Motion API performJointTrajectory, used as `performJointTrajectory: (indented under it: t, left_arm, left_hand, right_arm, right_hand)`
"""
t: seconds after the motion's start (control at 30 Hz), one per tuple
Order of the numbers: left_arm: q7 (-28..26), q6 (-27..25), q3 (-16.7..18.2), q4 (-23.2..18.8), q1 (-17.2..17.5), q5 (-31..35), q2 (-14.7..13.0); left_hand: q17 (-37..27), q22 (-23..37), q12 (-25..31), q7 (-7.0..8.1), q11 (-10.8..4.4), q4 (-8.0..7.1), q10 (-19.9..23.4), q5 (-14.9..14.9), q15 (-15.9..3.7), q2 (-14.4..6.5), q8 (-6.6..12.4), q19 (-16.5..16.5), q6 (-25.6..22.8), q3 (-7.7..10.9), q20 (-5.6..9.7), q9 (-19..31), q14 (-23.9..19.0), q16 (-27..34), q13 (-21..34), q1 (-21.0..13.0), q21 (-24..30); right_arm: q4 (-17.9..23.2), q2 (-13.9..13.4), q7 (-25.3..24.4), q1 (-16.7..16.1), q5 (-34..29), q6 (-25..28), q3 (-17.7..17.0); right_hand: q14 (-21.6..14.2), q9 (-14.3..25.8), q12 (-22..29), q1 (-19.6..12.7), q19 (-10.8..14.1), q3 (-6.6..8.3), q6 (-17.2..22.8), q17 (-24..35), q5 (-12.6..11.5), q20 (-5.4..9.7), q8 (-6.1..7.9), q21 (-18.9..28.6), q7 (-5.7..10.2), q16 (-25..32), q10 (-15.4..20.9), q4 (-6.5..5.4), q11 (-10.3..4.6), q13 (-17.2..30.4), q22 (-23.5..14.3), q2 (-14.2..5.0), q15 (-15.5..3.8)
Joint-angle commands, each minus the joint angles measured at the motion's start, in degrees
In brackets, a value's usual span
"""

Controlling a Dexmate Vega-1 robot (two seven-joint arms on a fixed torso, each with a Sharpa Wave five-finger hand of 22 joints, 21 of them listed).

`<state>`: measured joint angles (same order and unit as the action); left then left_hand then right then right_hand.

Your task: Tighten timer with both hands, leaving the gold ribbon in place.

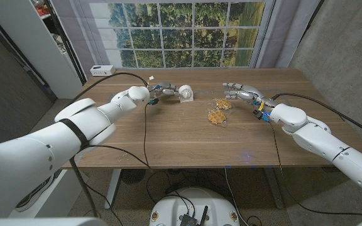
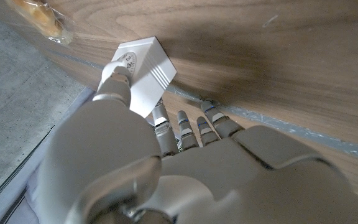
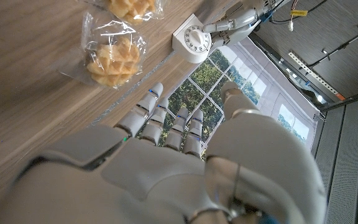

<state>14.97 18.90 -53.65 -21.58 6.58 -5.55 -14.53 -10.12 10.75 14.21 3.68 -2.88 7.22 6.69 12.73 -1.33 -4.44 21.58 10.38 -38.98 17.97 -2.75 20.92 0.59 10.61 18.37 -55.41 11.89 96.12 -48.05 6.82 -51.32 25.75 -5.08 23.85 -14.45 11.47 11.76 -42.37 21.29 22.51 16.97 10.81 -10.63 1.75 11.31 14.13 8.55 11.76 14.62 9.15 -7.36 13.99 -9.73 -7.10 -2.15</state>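
Timer, small white plastic one with a round dial [image 1: 186,93]: one only, standing on the wooden table [image 1: 168,135] toward 11 o'clock from the table's middle. Dial numerals too small to read from the head camera; in the right wrist view the dial face [image 3: 193,41] shows clearly with black markings.

Left hand [image 1: 162,91] sits at the timer's 9 o'clock side, fingertips against the body. In the left wrist view the thumb [image 2: 114,81] lies on the timer's white casing [image 2: 143,68]; the remaining fingers [image 2: 185,127] are tucked under and partly hidden, so the grip on the far side cannot be made out.

Right hand [image 1: 244,94] stands well apart from the timer, toward its 3 o'clock, fingers spread and holding nothing.

Two clear-wrapped packets of golden waffle-like snacks [image 1: 219,111] lie between timer and right hand, one just beyond the other. Gold ribbon cannot be told apart on either packet.

One small white box [image 1: 102,69] sits near the table's far left corner.
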Motion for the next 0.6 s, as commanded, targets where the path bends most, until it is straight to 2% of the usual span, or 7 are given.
performJointTrajectory:
  t: [0.03, 0.2, 0.37, 0.47, 0.6]
  left_arm:
    - [0.90, -0.60, -1.63, 0.54, -0.84, -2.03, 0.97]
    - [5.09, 3.49, -0.44, 0.16, -1.26, -3.15, -0.49]
    - [10.68, 7.07, 1.48, -0.18, -1.98, -4.66, -1.27]
    - [13.59, 9.46, 2.14, -0.49, -2.67, -4.91, -1.43]
    - [18.57, 11.30, 3.51, -0.59, -3.57, -6.18, -1.23]
  left_hand:
    - [-0.01, 0.31, 0.57, 0.05, 0.34, 1.21, 1.08, -1.20, -0.19, -3.74, 1.32, 0.60, -2.86, 1.44, -2.82, 0.99, -0.80, 0.24, -0.13, -3.20, 0.58]
    - [0.03, 0.41, 0.72, -0.23, 0.33, 1.79, 1.61, -1.53, -0.17, -5.28, 1.88, 1.04, -4.20, 2.53, -2.74, 1.58, -0.94, 0.19, -0.37, -5.11, 0.88]
    - [0.04, 0.50, 0.75, 0.10, 0.04, 1.84, 1.77, -1.56, -0.19, -6.07, 2.21, 1.01, -5.06, 3.22, -2.79, 1.98, -0.90, 0.12, -0.52, -6.13, 0.97]
    - [0.05, 0.53, 0.74, 0.16, -0.15, 1.75, 1.79, -1.61, -0.24, -6.17, 2.55, 0.98, -5.89, 3.37, -2.83, 2.19, -0.85, 0.09, -0.58, -6.35, 1.01]
    - [0.07, 0.58, 0.67, 0.67, -0.30, 1.56, 1.67, -1.71, -0.32, -6.17, 2.85, 0.86, -6.75, 3.48, -2.87, 2.46, -0.51, -0.04, -0.69, -6.56, 1.04]
  right_arm:
    - [-0.28, -0.29, 1.71, 1.42, -0.30, 0.33, 0.46]
    - [0.66, -1.78, 3.26, 2.76, -1.02, 1.82, 0.69]
    - [1.23, -3.14, 5.93, 5.70, -2.85, 3.02, 1.59]
    - [0.79, -2.81, 7.13, 7.48, -3.87, 2.95, 2.37]
    - [-0.72, -1.67, 8.82, 9.65, -4.77, 2.20, 3.55]
  right_hand:
    - [0.09, 0.09, 0.48, -0.62, 0.32, -0.32, 0.62, 0.10, -0.45, -0.25, 0.42, -0.18, 0.16, 0.28, 0.64, -0.03, -0.16, 0.22, -0.13, -0.15, -8.47]
    - [0.05, 0.09, 0.47, -0.69, 0.28, -0.42, 0.61, 0.11, -0.44, -0.30, 0.41, -0.33, 0.24, 0.31, 0.65, -0.05, 0.00, 0.23, -0.14, -0.17, -8.51]
    - [0.09, 0.08, 0.36, -1.03, 0.26, -0.47, 1.00, 0.08, -0.47, -0.34, 0.55, -0.54, 0.82, 0.30, 0.41, 0.07, -0.67, 0.24, -0.15, -0.21, -8.66]
    - [0.11, 0.06, 0.13, -1.81, 0.23, -0.48, 0.56, -0.01, -0.49, -1.06, 0.34, -0.78, 1.73, 0.24, -0.17, 0.47, -1.20, 0.25, -0.18, 0.07, -8.54]
    - [0.17, 0.04, -0.10, -2.61, 0.34, -0.69, 0.06, -0.10, -0.27, -1.43, 0.15, -1.00, 1.93, 0.15, -0.83, 0.87, -1.19, 0.28, -0.20, 0.91, -8.27]
